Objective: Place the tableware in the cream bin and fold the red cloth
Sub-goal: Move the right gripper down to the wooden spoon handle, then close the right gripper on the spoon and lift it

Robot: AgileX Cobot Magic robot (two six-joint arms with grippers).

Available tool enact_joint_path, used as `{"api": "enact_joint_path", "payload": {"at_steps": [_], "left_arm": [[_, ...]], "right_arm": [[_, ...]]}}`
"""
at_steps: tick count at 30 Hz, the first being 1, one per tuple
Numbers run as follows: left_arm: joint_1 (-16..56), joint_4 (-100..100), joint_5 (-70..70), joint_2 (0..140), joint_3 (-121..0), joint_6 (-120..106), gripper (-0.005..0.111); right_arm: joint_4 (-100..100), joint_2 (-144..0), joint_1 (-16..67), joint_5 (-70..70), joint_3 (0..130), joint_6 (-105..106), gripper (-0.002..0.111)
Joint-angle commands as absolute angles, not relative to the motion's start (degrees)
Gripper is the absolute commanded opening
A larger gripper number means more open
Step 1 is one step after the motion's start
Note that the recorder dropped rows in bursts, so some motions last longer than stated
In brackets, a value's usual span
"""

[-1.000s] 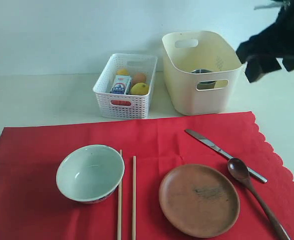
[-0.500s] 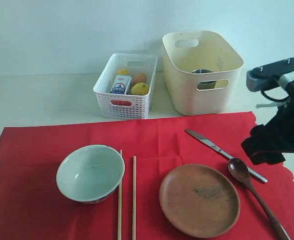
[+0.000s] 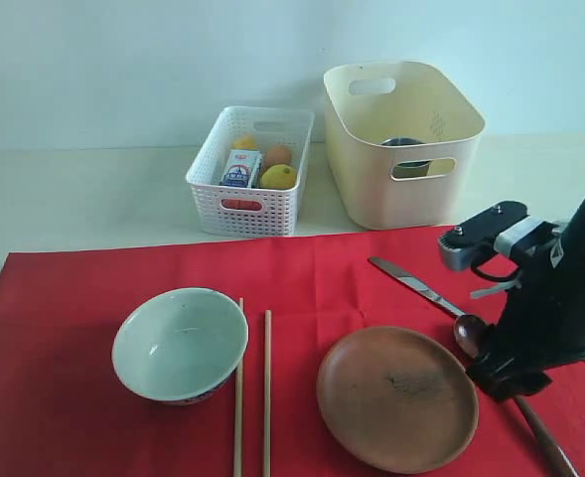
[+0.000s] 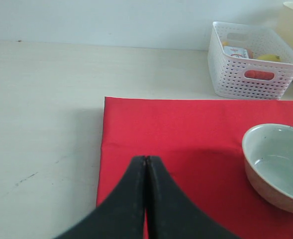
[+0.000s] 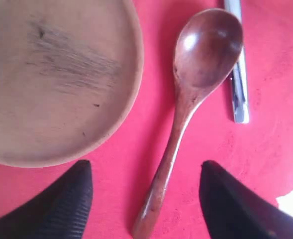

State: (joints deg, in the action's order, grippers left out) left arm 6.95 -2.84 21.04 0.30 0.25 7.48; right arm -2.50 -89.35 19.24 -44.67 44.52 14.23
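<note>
Five tableware pieces lie on the large bright red cloth (image 3: 64, 328) over the table's (image 3: 83, 199) near edge: pale green ceramic bowl (image 3: 179, 343), pair of wooden chopsticks (image 3: 252, 397), round brown plate (image 3: 396, 397), metal knife (image 3: 411, 283), dark wooden spoon (image 3: 471, 336). Steel cup (image 3: 403, 146) sits in cream-yellow plastic bin (image 3: 371, 159) toward the far edge, beside white lattice basket (image 3: 242, 204). Left wrist: left fingers (image 4: 131, 199) pressed together above the cloth's edge. Right wrist: right fingers (image 5: 61, 204) apart, either side of the spoon handle, not touching it.

I'm seeing plain bright red cloth (image 3: 64, 298) under the tableware: pale green bowl (image 3: 179, 343), brown plate (image 3: 396, 397) streaked with darker scuffs, dark glossy brown spoon (image 5: 206, 45), silvery knife (image 5: 237, 84). My right hand (image 5: 145, 167) is black. Cream-yellow bin (image 3: 371, 169), white lattice basket (image 3: 242, 204).
</note>
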Motion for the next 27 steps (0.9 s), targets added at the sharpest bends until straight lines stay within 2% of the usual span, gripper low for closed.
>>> {"api": "enact_joint_path", "payload": {"at_steps": [1, 6, 23, 25, 27], "left_arm": [[7.4, -2.46, 20.44, 0.0, 0.0, 7.71, 0.0], [7.4, -2.46, 20.44, 0.0, 0.0, 7.71, 0.0], [7.4, -2.46, 20.44, 0.0, 0.0, 7.71, 0.0], [7.4, -2.46, 20.44, 0.0, 0.0, 7.71, 0.0], [7.4, -2.46, 20.44, 0.0, 0.0, 7.71, 0.0]], "right_arm": [[-1.0, -91.04, 19.29, -45.1, 44.31, 14.82, 0.048], [-1.0, -93.69, 19.29, -45.01, 44.31, 13.15, 0.036], [1.55, -103.9, 19.29, -41.87, 44.31, 3.12, 0.036], [1.89, -104.35, 19.29, -42.28, 44.44, 3.12, 0.033], [3.26, -104.35, 19.29, -42.8, 44.44, 3.26, 0.023]]}}
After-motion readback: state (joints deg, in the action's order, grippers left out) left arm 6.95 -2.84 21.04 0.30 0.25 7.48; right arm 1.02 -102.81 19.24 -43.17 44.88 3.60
